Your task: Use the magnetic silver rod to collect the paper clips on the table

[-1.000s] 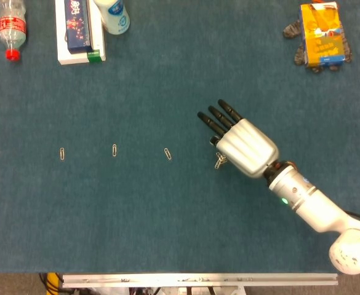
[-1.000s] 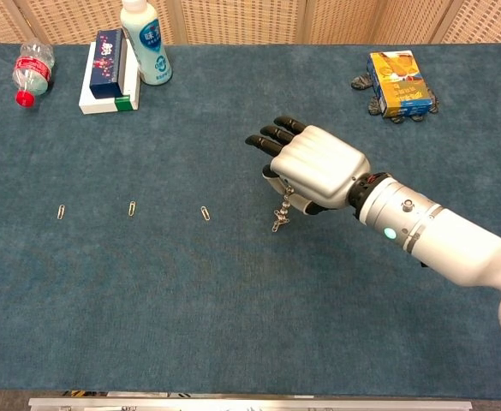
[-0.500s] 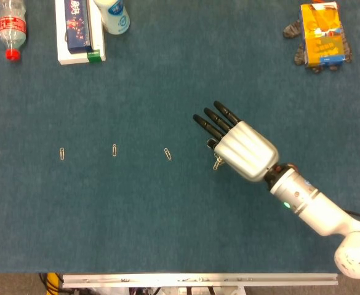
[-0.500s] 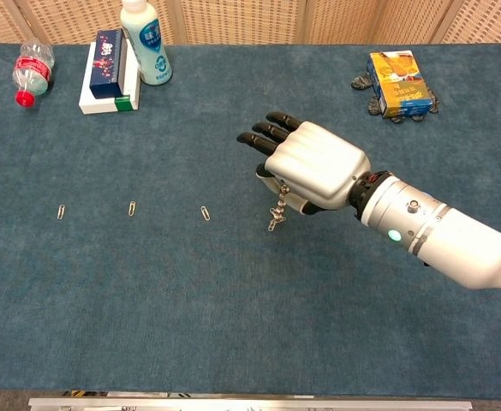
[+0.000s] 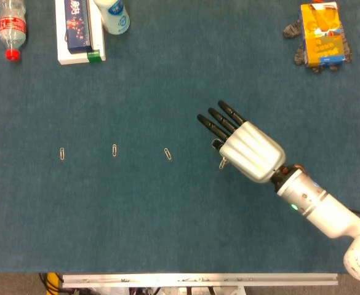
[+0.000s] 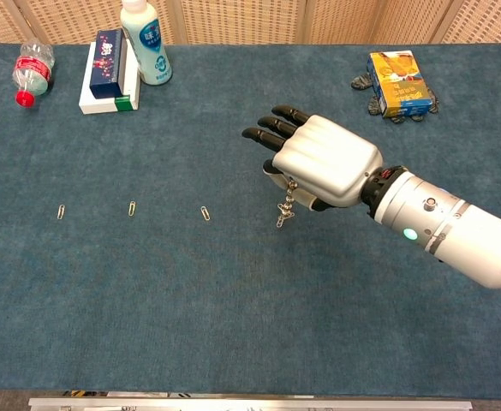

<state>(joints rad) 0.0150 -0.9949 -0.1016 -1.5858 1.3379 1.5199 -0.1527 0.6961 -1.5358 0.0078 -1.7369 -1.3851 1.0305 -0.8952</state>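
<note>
Chest view: right hand (image 6: 323, 164) raised over blue table cloth (image 6: 233, 300), back of hand up, dark fingers (image 6: 271, 130) extended and close together, pointing away toward far left. Silver rod (image 6: 289, 195) mostly hidden under palm, gripped from above as far as can be told; only a short end visible below the hand. Small chain of paper clips (image 6: 283, 214) hanging from that end, dangling just under the near edge of the palm, lowest clip close to or touching cloth, cannot tell which.

Head view: same right hand (image 5: 247, 149), fingers side by side, one clip (image 5: 222, 163) peeking out just left of palm edge. Three loose paper clips in a row to the left of the hand, flat on cloth: nearest clip (image 5: 168, 153) near the fingertips' side, middle clip (image 5: 114, 150) farther left, farthest clip (image 5: 62, 153) well apart. All three apart from each other.

Far beyond the hand, to the left: white bottle (image 6: 145, 41), stacked boxes (image 6: 109, 73), clear bottle with red cap (image 6: 31, 68) lying down. Far beyond, to the right: orange carton (image 6: 399, 83) on a dark object.

Left hand not visible in either view.
</note>
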